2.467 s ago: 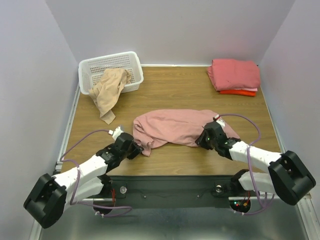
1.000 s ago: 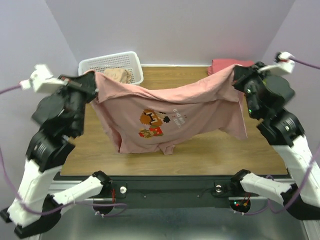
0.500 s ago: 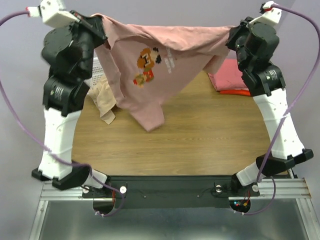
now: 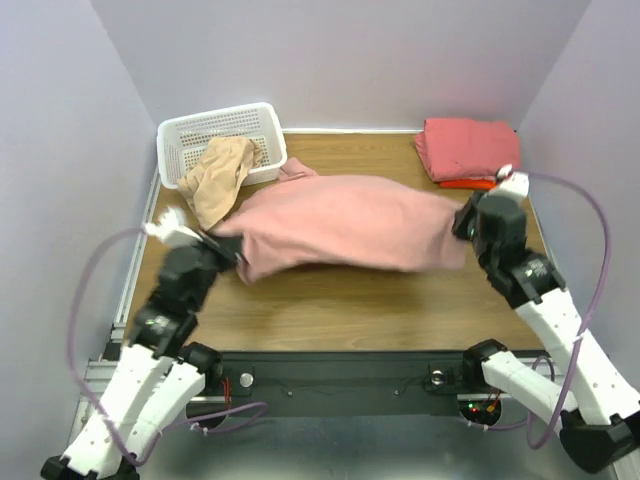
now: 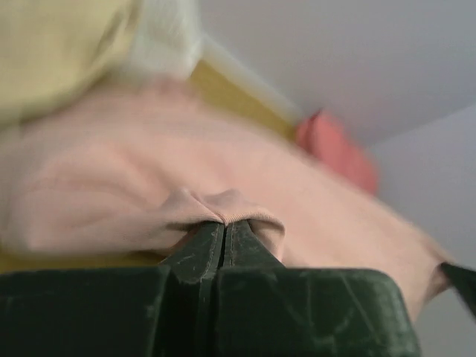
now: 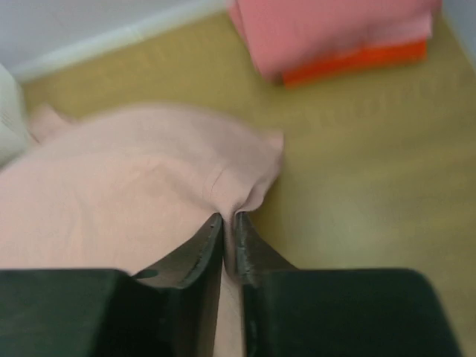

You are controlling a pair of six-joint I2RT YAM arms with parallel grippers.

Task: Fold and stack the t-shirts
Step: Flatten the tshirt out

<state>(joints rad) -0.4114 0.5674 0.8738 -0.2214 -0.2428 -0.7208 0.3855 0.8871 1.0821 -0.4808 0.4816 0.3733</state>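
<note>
Across the table (image 4: 380, 295), the pink shirt (image 4: 340, 225) now lies spread, no longer hanging high; my left gripper (image 4: 232, 252) and right gripper (image 4: 462, 225) each pinch an edge of it; folding can begin, I judge.

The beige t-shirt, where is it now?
In the top view, the beige t-shirt hangs over the front rim of the white basket at far left, beside the dusty-pink t-shirt.

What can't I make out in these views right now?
- The dusty-pink shirt: its print shows in no view, and its outline is motion-blurred in the top view.
- The folded stack: the layer count is too small to tell in the top view and cut off by the edge in the right wrist view.
- Left wrist view: everything beyond the left gripper is blurred.
</note>
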